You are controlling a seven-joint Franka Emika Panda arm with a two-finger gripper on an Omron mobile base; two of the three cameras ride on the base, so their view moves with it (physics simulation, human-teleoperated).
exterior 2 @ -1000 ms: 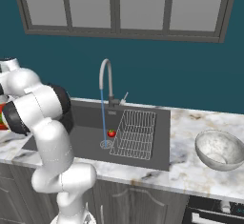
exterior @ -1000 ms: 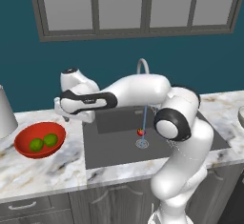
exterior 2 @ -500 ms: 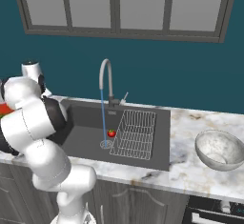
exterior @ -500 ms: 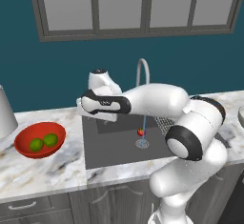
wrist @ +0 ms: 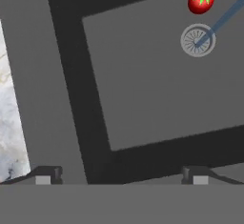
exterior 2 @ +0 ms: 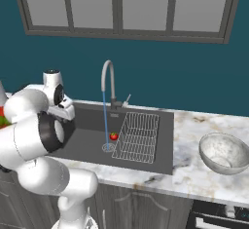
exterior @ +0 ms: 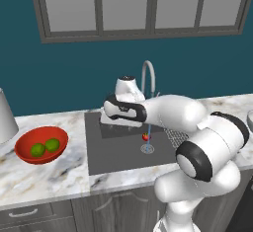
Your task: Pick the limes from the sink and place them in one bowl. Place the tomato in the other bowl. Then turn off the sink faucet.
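Two limes lay in the red bowl, so the tomato step was up. Jaws spread and empty, the gripper hung over the sink's left part. Farther off, the tomato sat beside the drain, water running. Next call: reach across, drop, pinch, then go for the grey bowl.

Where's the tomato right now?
The tomato sits on the sink floor beside the round drain, just left of the wire rack, near the water stream.
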